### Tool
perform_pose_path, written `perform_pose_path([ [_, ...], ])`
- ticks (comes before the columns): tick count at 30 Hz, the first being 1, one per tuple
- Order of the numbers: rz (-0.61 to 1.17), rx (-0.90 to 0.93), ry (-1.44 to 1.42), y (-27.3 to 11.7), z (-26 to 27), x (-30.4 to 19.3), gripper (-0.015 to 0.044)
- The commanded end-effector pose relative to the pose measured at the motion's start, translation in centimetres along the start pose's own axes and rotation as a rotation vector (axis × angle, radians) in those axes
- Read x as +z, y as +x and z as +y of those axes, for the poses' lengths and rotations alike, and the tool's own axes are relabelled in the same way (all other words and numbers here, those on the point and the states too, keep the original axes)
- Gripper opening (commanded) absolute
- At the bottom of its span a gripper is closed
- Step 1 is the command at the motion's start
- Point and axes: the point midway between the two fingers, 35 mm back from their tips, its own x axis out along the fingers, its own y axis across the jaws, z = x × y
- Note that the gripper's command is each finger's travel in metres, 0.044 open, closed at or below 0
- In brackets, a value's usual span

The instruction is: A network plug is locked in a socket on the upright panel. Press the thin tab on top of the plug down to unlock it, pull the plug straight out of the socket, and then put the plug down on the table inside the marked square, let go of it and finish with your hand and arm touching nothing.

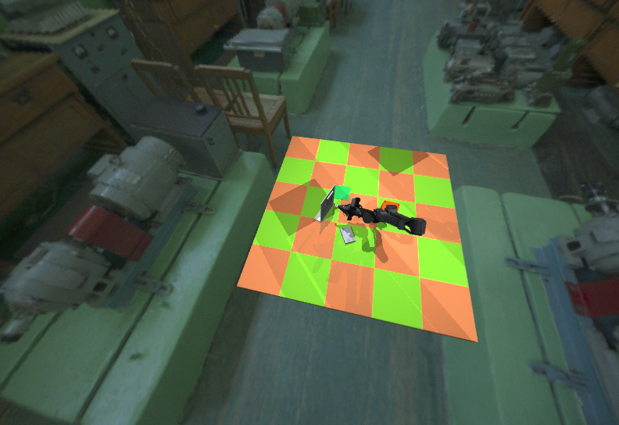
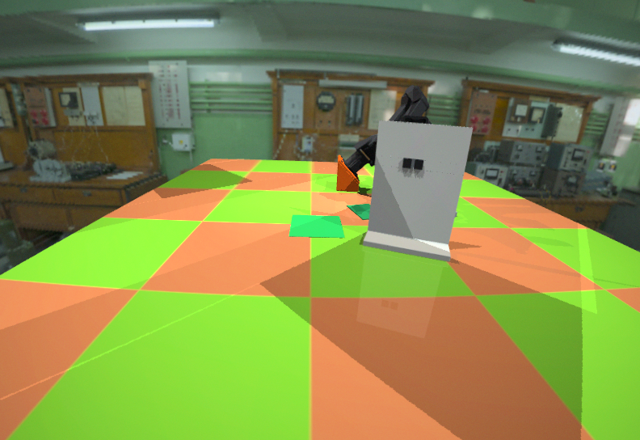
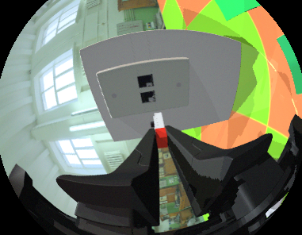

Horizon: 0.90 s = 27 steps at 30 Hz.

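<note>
The network plug (image 3: 158, 120), white with a red rear part, is between my fingertips in the wrist view. My gripper (image 1: 340, 207) (image 3: 159, 131) is shut on it, in front of the upright panel (image 1: 327, 205) (image 2: 421, 187) (image 3: 216, 59). The plug is out of the socket: both dark socket openings (image 3: 145, 81) (image 3: 148, 97) show empty in the wrist view. The panel hides the gripper in the exterior view. A bright green square (image 1: 341, 192) (image 2: 316, 226) (image 3: 237, 8) lies flat beside the panel. A darker green patch (image 2: 360, 211) (image 3: 292, 65) lies nearer the arm's base, partly hidden by the panel.
A flat grey-white rectangular piece (image 1: 347, 235) lies on the chequered table top, on the other side of the arm from the bright green square. An orange wedge-shaped block (image 1: 388, 204) (image 2: 347, 175) is the arm's base. The panel has a low foot (image 2: 406, 246).
</note>
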Motion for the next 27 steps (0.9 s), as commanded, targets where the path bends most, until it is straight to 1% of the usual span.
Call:
perform_pose_path([
  [1,0.000,0.005,0.003,-0.19,0.11,-0.06,0.0000],
  [27,0.000,0.000,0.000,-0.66,0.03,-0.19,0.0000],
])
